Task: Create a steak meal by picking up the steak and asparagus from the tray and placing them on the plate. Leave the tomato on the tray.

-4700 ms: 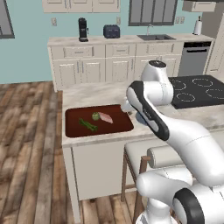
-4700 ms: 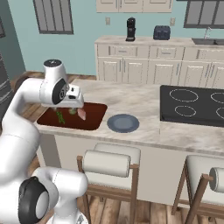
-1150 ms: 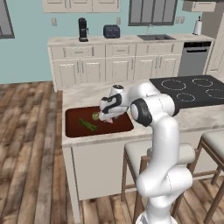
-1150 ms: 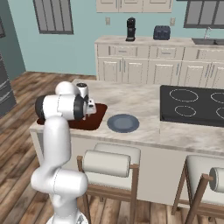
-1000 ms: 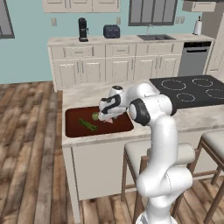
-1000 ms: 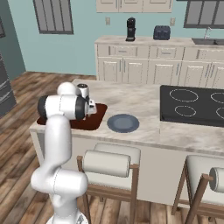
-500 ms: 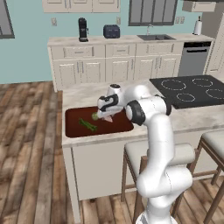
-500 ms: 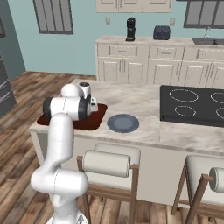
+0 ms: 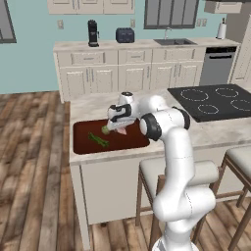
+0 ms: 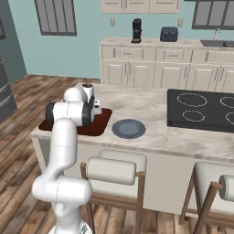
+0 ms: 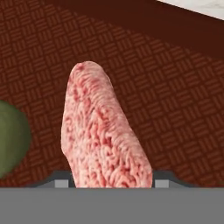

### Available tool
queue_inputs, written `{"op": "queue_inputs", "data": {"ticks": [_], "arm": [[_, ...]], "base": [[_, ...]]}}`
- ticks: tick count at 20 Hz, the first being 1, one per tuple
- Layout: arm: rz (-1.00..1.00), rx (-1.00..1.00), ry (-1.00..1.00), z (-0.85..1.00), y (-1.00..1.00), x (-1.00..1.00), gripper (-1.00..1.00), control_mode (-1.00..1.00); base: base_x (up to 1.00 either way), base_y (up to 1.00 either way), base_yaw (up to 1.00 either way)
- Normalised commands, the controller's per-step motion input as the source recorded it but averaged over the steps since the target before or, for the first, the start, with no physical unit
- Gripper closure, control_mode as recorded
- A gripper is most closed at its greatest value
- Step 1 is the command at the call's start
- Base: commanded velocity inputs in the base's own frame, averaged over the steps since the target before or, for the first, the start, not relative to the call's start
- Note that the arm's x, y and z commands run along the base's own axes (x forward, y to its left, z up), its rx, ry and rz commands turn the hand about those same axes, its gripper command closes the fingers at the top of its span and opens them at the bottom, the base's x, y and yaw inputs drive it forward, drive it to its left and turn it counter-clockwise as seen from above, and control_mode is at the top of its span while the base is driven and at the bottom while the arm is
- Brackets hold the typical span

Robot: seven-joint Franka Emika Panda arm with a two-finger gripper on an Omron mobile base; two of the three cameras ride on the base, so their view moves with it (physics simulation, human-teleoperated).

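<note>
Steak [image 11: 103, 131] on tray [image 11: 175, 87], directly under my gripper [image 9: 119, 125], tomato [image 11: 11, 138] just beside. Fingers [image 11: 161, 180] straddle steak; whether clamped, cannot tell. Looks soft, light, slippery: pinch across narrow middle. Plate [image 10: 129, 128] beside tray.

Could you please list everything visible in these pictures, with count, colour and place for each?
steak: one, pinkish-red, on the tray, right in front of the end effector.
tomato: one, yellowish-green, on the tray beside the steak.
asparagus: one bundle, dark green, on the tray's left part.
tray: one, reddish-brown, on the island counter.
plate: one, grey-blue, on the counter beside the tray, nothing on it.
cooktop: one, black, on the island's far end.
stools: two, pale, at the island.
coffee maker: one, black, on the back counter.
toaster: one, dark, on the back counter.
end effector: one, white, low over the tray.
</note>
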Motion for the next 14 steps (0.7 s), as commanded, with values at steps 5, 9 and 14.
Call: {"op": "queue_inputs", "data": {"ticks": [5, 9, 14], "arm": [[0.00, 0.03, -0.08, 0.51, -0.18, -0.42, 1.00, -1.00], [0.00, 0.01, -0.11, 0.63, -0.43, -0.67, 1.00, -1.00], [0.00, 0.00, -0.11, 0.38, -0.81, -0.72, 1.00, -1.00]], "base": [[0.00, 0.00, 0.00], [0.00, 0.00, 0.00], [0.00, 0.00, 0.00]]}}
